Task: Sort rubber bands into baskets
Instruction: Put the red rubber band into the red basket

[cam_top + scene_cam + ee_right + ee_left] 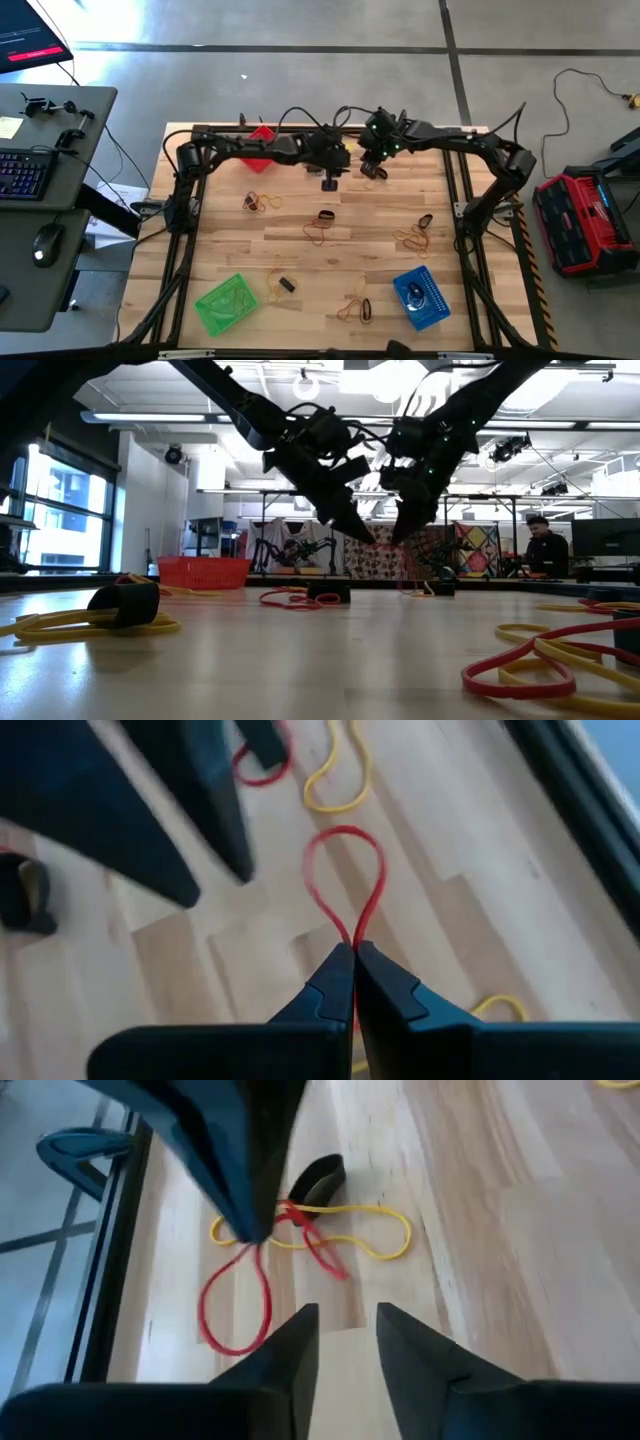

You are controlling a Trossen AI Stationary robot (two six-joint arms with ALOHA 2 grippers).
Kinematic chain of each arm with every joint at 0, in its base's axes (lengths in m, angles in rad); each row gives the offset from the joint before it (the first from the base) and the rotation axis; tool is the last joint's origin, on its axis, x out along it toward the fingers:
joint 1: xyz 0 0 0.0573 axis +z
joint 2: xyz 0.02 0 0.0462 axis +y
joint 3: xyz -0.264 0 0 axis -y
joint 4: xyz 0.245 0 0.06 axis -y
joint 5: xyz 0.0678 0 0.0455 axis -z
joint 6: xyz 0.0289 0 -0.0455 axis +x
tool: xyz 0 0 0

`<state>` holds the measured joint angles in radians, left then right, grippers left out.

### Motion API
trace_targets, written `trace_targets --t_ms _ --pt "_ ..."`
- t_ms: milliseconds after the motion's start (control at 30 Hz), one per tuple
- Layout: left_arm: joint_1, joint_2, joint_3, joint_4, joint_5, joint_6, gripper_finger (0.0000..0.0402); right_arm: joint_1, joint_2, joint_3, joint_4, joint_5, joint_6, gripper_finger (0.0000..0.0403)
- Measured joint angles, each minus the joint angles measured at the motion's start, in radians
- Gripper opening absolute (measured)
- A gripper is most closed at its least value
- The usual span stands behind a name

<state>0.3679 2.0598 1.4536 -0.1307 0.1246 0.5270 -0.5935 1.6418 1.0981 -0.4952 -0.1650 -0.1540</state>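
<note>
Near edge: the green basket is sitting at the left and the blue basket at the right, with loose rubber bands lying between them.
Table middle: more tan, red and black bands are lying scattered on the wooden table.
Right gripper: it is hanging above the far middle of the table, its fingers pinched tight together on a red rubber band, whose loop is dangling free over the boards.
Left gripper: it is hovering just beside the right one, jaws parted and gripping nothing.
Far left corner: the red basket is sitting partly under the left arm.
</note>
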Motion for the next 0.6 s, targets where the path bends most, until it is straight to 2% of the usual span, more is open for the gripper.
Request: trace_targets --t_ms 200,600 --pt "-0.009 0.0 0.0 0.001 -0.063 -0.007 0.0116 0.049 -0.022 0.0 -0.015 -0.002 0.004 0.0" --pt "-0.038 0.0 0.0 0.023 -0.12 0.026 0.0107 0.079 -0.047 -0.001 -0.009 -0.042 0.026 0.0"
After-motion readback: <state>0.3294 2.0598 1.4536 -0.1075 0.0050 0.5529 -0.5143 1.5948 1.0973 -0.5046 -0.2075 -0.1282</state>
